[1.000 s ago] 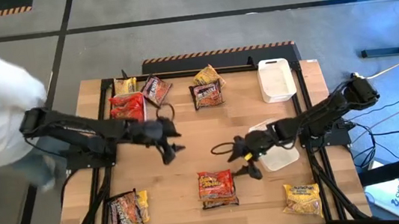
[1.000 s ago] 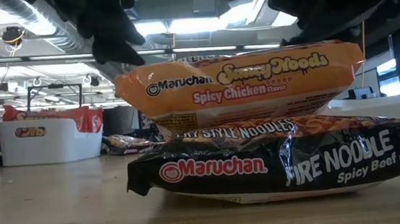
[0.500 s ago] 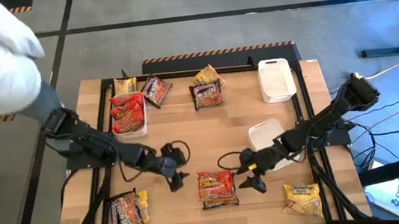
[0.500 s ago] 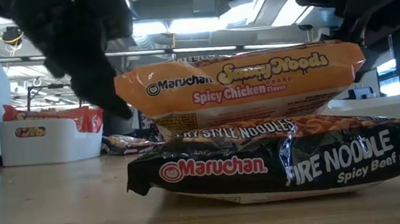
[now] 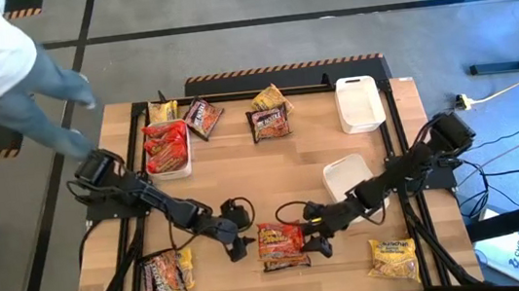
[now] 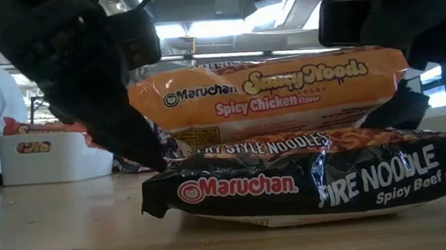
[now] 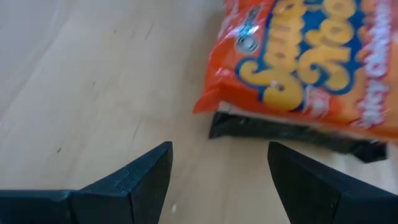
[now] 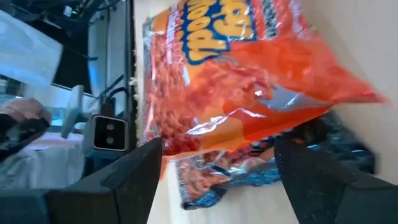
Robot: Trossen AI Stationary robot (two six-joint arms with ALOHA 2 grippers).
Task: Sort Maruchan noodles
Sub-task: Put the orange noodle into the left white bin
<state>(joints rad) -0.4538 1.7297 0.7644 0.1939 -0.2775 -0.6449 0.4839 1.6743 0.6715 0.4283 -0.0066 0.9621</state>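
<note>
hands spread: left hand (image 5: 238, 243) and right hand (image 5: 316, 242) flanking stacked orange packet (image 5: 281, 236), neither gripping it

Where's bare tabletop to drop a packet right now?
Free: the middle of the table, between the back-row brown packet and the stacked orange packet. Also the bare front strip between that stack and the yellow packet. Crowded: around the stack, flanked by the left end effector and right end effector, both open.
</note>
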